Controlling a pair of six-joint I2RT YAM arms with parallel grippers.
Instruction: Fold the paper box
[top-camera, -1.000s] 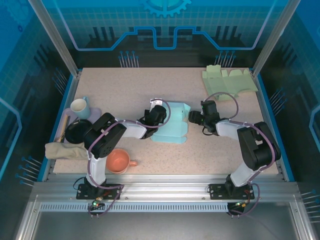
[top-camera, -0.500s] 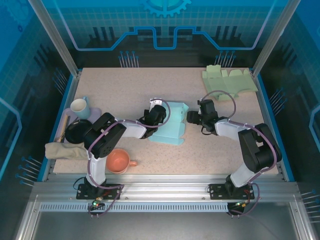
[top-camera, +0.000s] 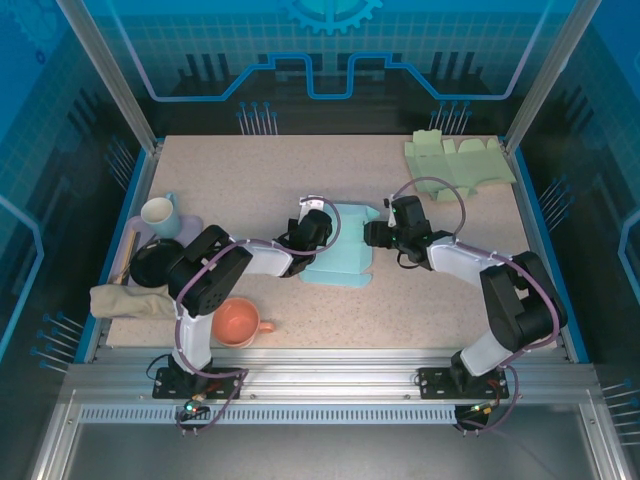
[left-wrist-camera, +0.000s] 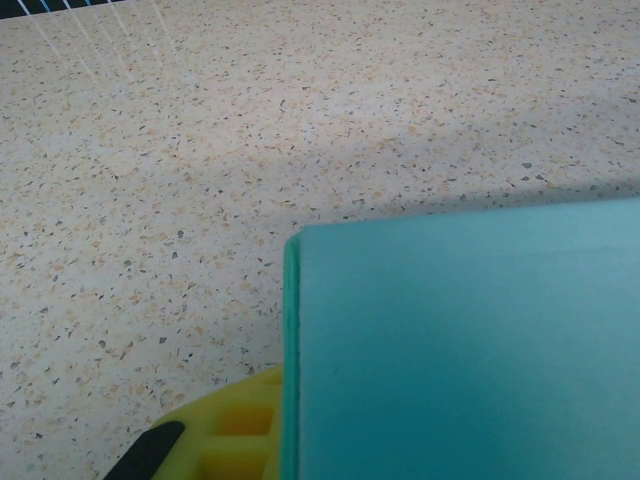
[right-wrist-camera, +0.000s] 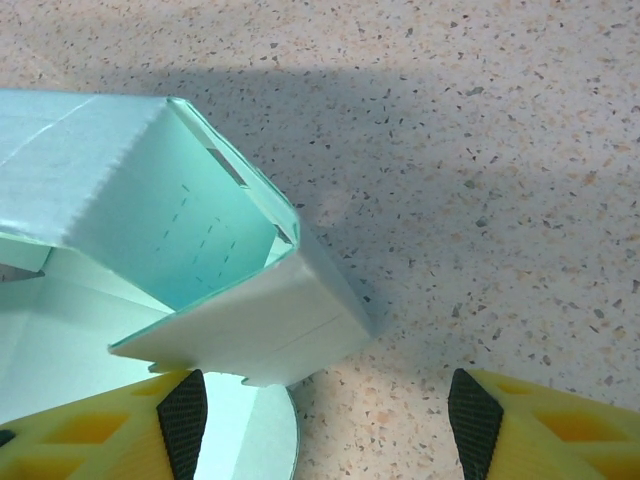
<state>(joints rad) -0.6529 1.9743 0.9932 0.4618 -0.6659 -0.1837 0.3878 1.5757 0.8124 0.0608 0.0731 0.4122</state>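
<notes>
The paper box (top-camera: 346, 250), pale teal, is lying near the middle of the table (top-camera: 250, 170), partly folded, with its open end facing right. The left claw (top-camera: 322, 240) is sitting at the box's left edge, and its jaws are pressing together on the box's left wall. In the left wrist view that teal panel (left-wrist-camera: 460, 350) is standing right against one yellow finger (left-wrist-camera: 235, 425).

The right claw (top-camera: 372, 236) is hovering at the box's right end with its jaws standing wide apart and gripping nothing. In the right wrist view the open end of the box (right-wrist-camera: 190, 250) is lying up and to the left. One raised flap is reaching down to just above the left finger (right-wrist-camera: 120, 430), and the other finger (right-wrist-camera: 530, 420) is sitting well apart over bare table.

Farther out, flat green box blanks (top-camera: 458, 160) are lying at the far right corner. Along the left side a pale cup (top-camera: 160, 213), a black bowl (top-camera: 155, 263) and a beige cloth (top-camera: 125, 300) are sitting together. An orange cup (top-camera: 238, 322) is resting near the left arm's base.
</notes>
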